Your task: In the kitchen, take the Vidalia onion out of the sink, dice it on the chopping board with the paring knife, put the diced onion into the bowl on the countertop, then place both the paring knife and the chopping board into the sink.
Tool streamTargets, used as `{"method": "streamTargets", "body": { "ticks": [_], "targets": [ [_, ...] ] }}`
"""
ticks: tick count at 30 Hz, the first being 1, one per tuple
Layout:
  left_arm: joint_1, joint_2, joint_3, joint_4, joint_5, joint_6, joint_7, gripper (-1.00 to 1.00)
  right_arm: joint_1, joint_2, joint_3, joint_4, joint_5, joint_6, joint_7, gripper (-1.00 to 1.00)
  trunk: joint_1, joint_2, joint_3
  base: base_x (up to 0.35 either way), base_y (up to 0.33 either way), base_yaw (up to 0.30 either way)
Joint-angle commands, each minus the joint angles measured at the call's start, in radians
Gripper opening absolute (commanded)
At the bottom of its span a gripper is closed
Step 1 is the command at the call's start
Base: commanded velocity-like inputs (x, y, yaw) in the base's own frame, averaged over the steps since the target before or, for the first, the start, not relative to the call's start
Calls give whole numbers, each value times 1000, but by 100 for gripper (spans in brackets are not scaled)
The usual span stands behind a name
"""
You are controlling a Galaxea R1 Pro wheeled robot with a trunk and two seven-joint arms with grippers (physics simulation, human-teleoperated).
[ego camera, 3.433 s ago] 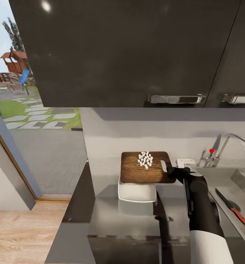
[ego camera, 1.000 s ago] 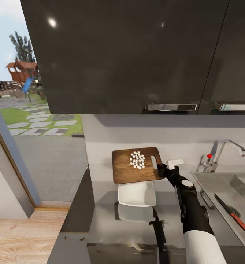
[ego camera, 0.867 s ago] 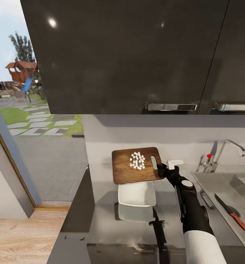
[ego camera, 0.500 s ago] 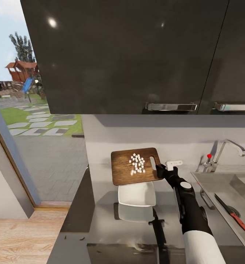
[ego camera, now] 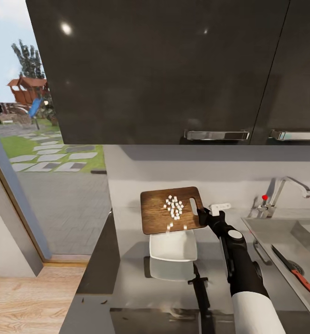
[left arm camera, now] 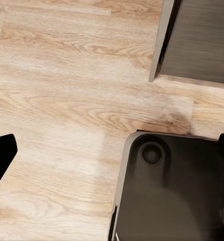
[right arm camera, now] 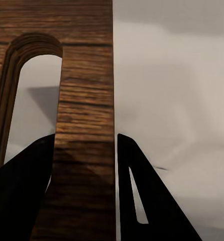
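Observation:
My right gripper (ego camera: 202,215) is shut on the hole end of the chopping board (ego camera: 164,211) and holds it tilted in the air above the white bowl (ego camera: 172,246) on the grey countertop (ego camera: 131,273). Small white pieces of diced onion (ego camera: 173,205) lie on the board, and two of them drop off its lower edge (ego camera: 169,226). In the right wrist view the board's edge (right arm camera: 87,75) sits between the black fingers (right arm camera: 21,191). The paring knife (ego camera: 296,271) lies in the sink (ego camera: 270,234). In the left wrist view my left gripper (left arm camera: 114,150) hangs open over the wooden floor.
Dark wall cabinets (ego camera: 173,69) hang right above the board. The chrome faucet (ego camera: 287,188) with its red knob stands behind the sink. At the left a doorway opens onto a paved yard (ego camera: 57,199). The robot's dark base (left arm camera: 172,191) is below the left gripper.
The board is still tipped toward the bowl. The onion pieces have slid down the board and spread out, and the first ones have gone over its lower edge.

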Motion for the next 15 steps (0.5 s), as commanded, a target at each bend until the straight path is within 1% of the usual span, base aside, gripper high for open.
{"method": "streamTargets", "body": {
  "ticks": [1,15],
  "targets": [
    [0,0,-2,-1,5,-1,1,100,-1,1,-4,-2,9,3,9,-100,1,-2,-2,0,0,0],
    [0,0,-2,-1,5,-1,1,100,-1,1,-3,-2,9,3,9,-100,1,-2,-2,0,0,0]
  ]
}}
